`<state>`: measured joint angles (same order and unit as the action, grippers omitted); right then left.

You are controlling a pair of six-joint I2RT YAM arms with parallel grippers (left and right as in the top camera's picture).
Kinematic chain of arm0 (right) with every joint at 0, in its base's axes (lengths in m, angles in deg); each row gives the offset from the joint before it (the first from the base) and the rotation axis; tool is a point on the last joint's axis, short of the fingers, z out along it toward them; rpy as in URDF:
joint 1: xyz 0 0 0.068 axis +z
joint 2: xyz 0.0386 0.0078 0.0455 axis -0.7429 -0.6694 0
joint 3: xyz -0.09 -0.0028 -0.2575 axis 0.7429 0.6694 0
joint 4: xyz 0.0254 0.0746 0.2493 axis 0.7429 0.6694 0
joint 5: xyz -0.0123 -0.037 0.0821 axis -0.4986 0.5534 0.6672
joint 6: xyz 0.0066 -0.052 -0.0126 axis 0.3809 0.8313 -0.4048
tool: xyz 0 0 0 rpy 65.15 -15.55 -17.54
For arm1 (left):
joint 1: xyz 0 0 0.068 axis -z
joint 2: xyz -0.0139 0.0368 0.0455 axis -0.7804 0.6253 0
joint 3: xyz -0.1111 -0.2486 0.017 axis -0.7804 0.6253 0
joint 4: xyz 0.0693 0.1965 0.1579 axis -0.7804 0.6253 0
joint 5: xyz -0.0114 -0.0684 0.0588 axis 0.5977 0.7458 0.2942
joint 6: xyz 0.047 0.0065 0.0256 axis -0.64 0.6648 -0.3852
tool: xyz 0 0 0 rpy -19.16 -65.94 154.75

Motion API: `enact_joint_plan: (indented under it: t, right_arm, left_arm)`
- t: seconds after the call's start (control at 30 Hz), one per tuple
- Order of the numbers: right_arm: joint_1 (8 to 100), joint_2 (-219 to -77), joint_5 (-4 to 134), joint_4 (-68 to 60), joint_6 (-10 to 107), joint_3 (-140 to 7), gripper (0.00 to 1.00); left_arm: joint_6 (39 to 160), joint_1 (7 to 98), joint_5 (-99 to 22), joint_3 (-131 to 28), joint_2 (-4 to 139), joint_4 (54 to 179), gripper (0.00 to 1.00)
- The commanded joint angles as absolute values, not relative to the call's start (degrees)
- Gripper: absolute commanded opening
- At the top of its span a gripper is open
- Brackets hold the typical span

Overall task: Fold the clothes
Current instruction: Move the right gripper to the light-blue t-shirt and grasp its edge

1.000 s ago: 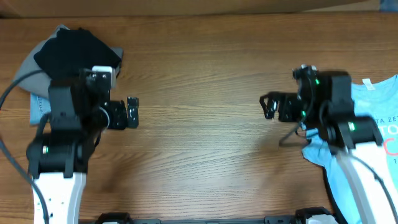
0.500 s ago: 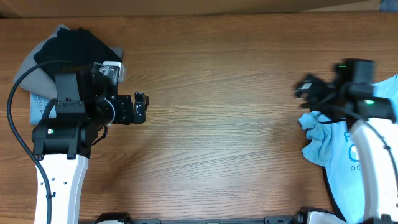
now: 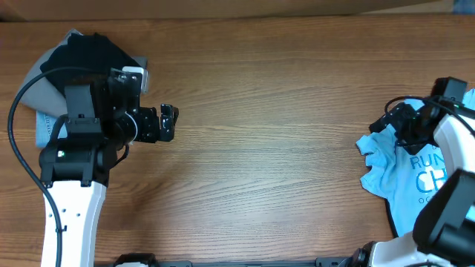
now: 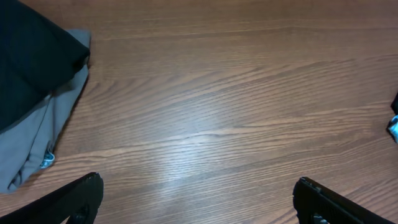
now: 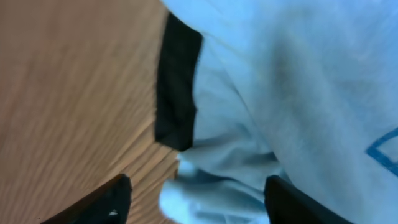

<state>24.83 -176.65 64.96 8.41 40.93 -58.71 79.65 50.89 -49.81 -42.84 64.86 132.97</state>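
Note:
A light blue T-shirt [image 3: 415, 178] with printed letters lies crumpled at the table's right edge; it fills the right part of the right wrist view [image 5: 292, 93]. My right gripper [image 3: 397, 122] is open just above the shirt's left edge, its fingers [image 5: 196, 199] astride a bunched fold. A pile of black and grey clothes [image 3: 74, 59] lies at the far left, also seen in the left wrist view [image 4: 31, 81]. My left gripper [image 3: 165, 122] is open and empty over bare wood, to the right of the pile, and its fingertips show in the left wrist view [image 4: 199, 199].
The brown wooden table [image 3: 260, 111] stretches between the two arms. A black cable [image 3: 22, 111] loops beside the left arm near the clothes pile.
My right arm has swung right and down, from the table's middle right to over the blue shirt. My left gripper has moved slightly right and up.

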Motion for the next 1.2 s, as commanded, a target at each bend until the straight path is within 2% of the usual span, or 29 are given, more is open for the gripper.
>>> enact_joint_plan:
  t: [0.0,0.53,0.7,0.93,1.1,1.17]
  right_arm:
    - [25.1,-180.4,62.1,7.8,41.1,-60.2,0.69]
    - [29.1,-185.1,58.7,4.3,41.8,-60.1,0.62]
    - [29.3,-186.1,56.7,6.8,41.2,-60.1,0.41]
    - [29.3,-186.0,56.5,8.8,41.2,-60.3,0.20]
    - [29.3,-185.5,56.6,9.2,41.2,-60.3,0.20]
    - [29.3,-185.0,56.7,9.4,41.2,-60.4,0.26]
  left_arm:
    - [79.6,51.0,-48.8,-44.2,66.5,132.5,1.00]
    - [79.6,51.0,-48.6,-44.2,69.2,132.6,1.00]
    - [79.6,51.0,-48.6,-44.2,69.2,132.7,1.00]
    - [79.6,51.0,-48.6,-44.2,69.2,132.8,1.00]
    - [79.6,51.0,-48.6,-44.2,69.2,132.9,1.00]
    - [79.6,51.0,-48.6,-44.2,69.2,132.8,1.00]
